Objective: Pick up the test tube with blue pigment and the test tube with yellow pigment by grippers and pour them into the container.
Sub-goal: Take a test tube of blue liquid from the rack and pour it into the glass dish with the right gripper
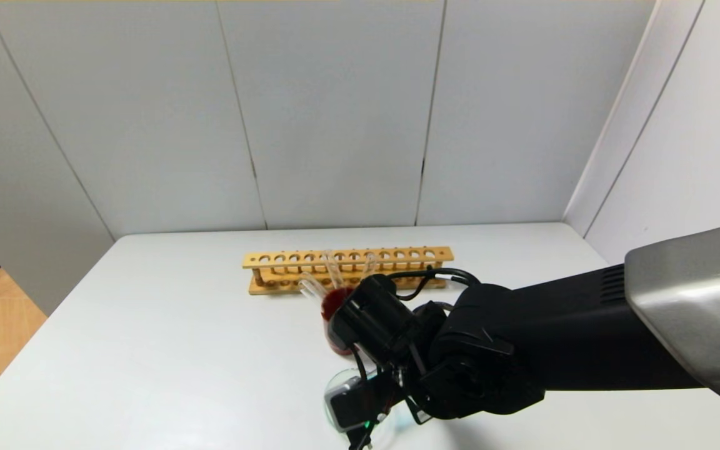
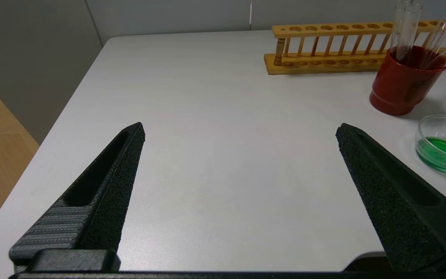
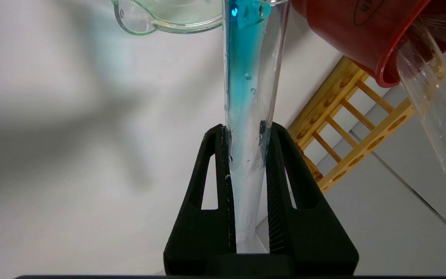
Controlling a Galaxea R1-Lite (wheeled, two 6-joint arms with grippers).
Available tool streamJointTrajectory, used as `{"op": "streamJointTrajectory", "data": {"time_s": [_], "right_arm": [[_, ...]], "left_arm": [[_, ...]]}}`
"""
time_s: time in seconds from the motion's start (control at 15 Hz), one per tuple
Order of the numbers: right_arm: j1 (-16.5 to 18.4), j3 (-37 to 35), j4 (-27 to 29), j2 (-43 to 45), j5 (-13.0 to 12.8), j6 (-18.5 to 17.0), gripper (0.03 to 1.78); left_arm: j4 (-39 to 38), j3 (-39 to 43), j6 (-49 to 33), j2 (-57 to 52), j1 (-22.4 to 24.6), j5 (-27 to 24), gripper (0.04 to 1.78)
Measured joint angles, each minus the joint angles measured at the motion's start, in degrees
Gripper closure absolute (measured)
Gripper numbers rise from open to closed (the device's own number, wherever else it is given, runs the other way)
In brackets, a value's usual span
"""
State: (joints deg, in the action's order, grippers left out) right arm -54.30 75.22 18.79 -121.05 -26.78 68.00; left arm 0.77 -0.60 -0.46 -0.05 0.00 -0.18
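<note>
My right gripper [image 3: 246,130] is shut on the test tube with blue pigment [image 3: 248,77]. The tube is tipped, and its teal-blue liquid runs along the glass toward the mouth, which is out of view beside the container [image 3: 168,19]. The container [image 2: 443,128] is a low clear glass dish holding green liquid, and in the head view my right arm [image 1: 460,350] covers most of its rim [image 1: 333,382]. My left gripper [image 2: 241,128] hangs open over bare table, well away from the container, with nothing between its fingers. The test tube with yellow pigment is out of view.
A red beaker [image 2: 401,87] with several clear tubes [image 2: 405,31] leaning in it stands just behind the container. A wooden tube rack [image 1: 347,257] sits farther back. The white table [image 1: 179,325] ends at its left edge, with wooden floor beyond.
</note>
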Motion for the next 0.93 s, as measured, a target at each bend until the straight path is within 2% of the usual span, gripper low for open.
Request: {"op": "streamJointTrajectory", "data": {"time_s": [0.2,0.47,0.93], "right_arm": [[-0.1,0.3,0.5,-0.2,-2.2,0.7,1.49],[-0.4,1.9,2.8,-0.5,-2.7,0.8,1.49],[-1.9,3.3,2.9,-1.0,-2.8,0.9,1.49]], "left_arm": [[0.0,0.0,0.0,0.0,0.0,0.0,0.07],[0.0,0.0,0.0,0.0,0.0,0.0,0.07],[0.0,0.0,0.0,0.0,0.0,0.0,0.07]]}}
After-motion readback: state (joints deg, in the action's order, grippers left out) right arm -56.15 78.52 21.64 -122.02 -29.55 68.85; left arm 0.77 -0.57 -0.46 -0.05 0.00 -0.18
